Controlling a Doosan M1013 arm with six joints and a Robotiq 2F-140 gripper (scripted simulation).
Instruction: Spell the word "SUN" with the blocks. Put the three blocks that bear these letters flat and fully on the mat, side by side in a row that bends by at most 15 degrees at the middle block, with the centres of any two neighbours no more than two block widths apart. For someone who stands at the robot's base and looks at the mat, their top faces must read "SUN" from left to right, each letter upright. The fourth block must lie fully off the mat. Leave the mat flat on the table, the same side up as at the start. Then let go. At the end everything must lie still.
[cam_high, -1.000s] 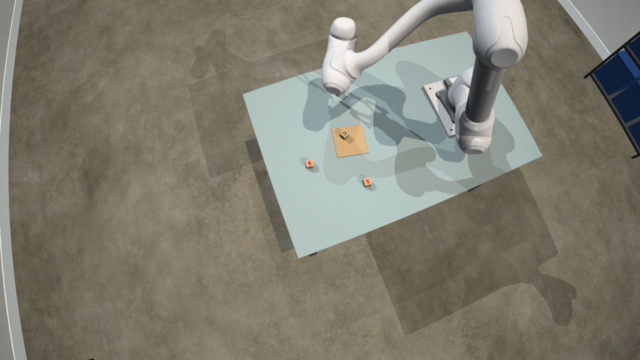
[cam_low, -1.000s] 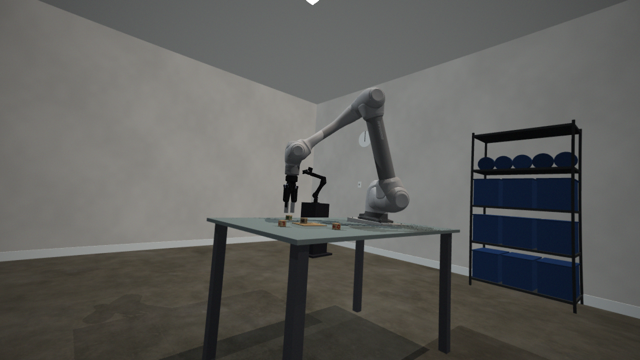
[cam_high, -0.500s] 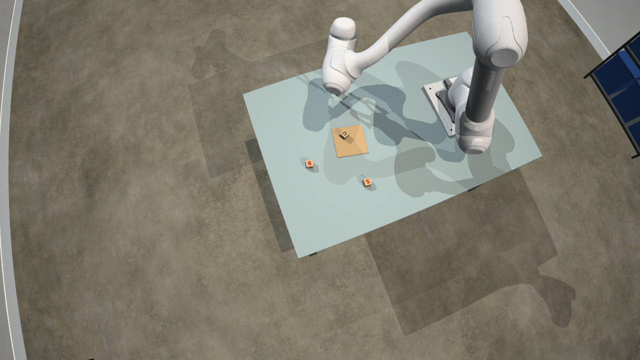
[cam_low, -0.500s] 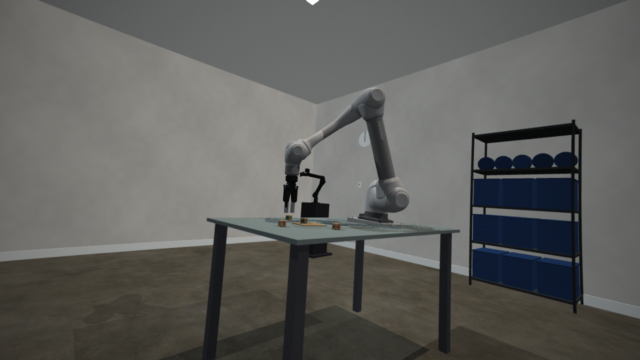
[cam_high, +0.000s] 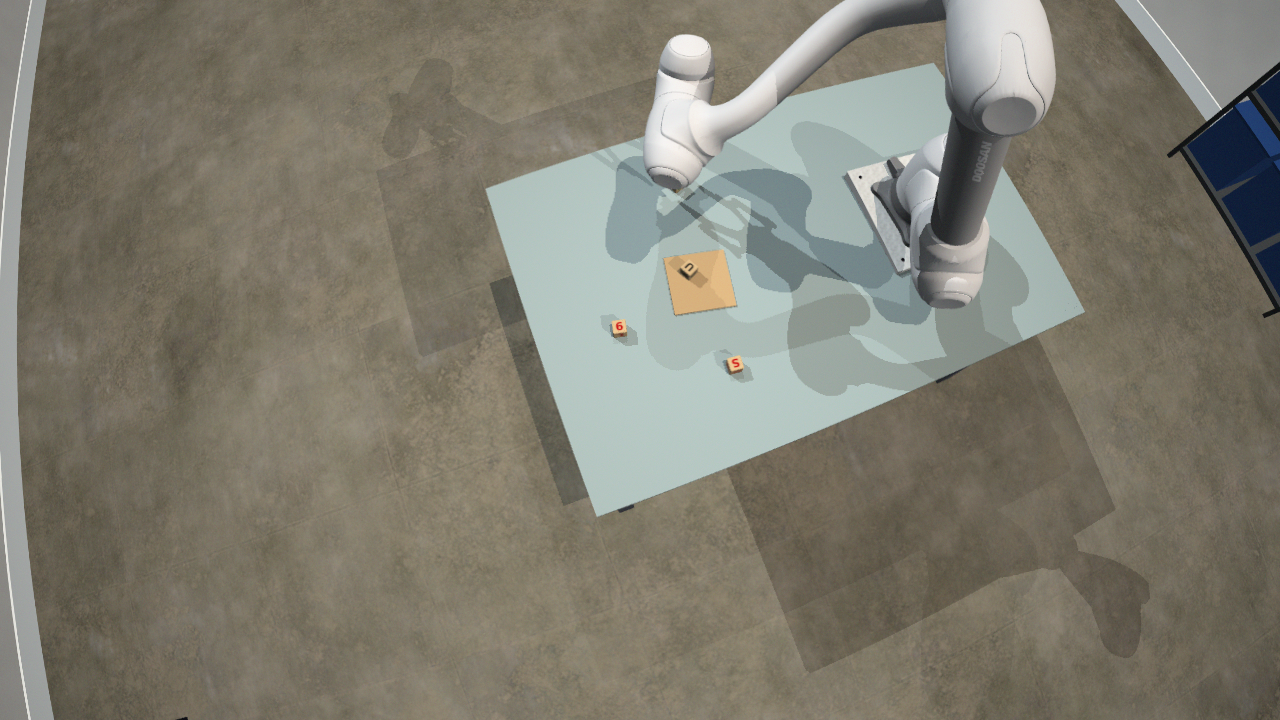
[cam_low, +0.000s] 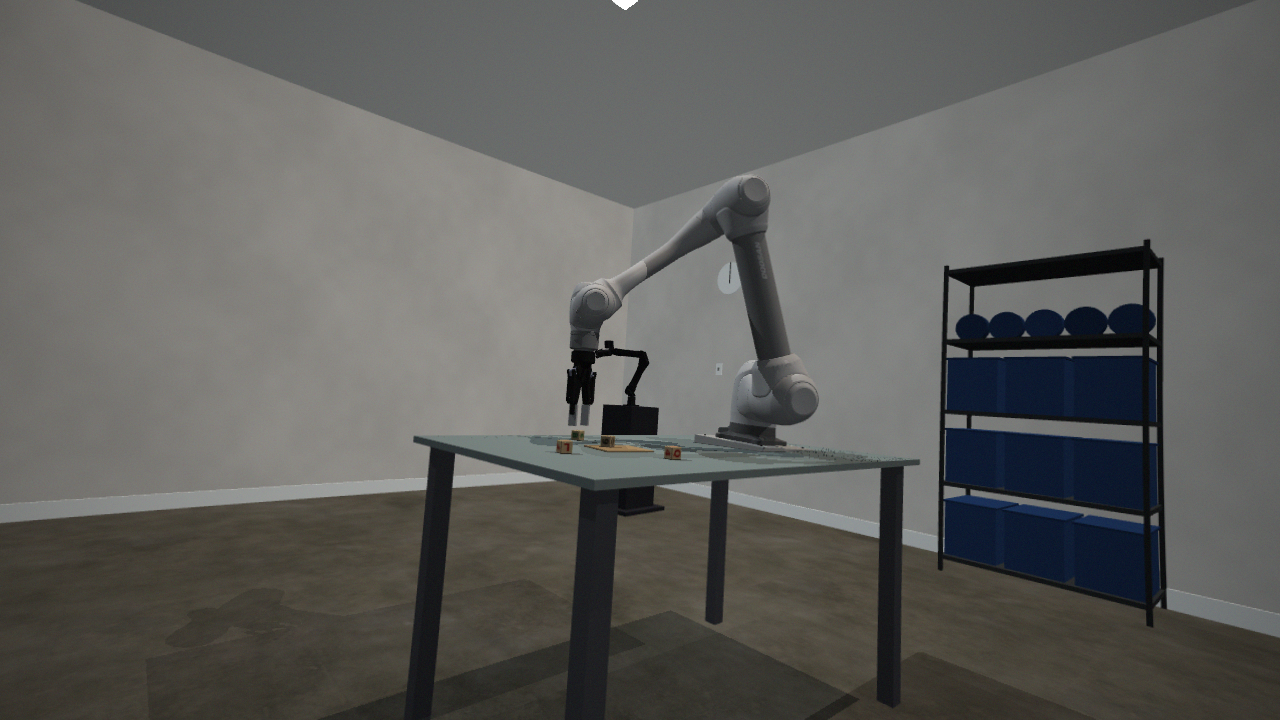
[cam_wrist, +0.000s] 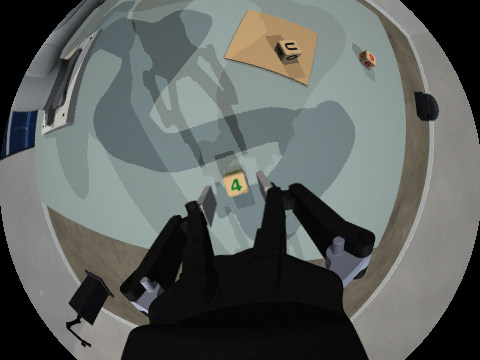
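The blocks lay scattered: one with a green 4 sat on the tabletop straight below the fingers, one with a dark U rested on the mat, and two with red marks stood well apart off it. The gripper hung above the green-marked block, part-spread and holding nothing, one finger either side of it. The arm hid this block in the top view. Which block bore N was hard to tell.
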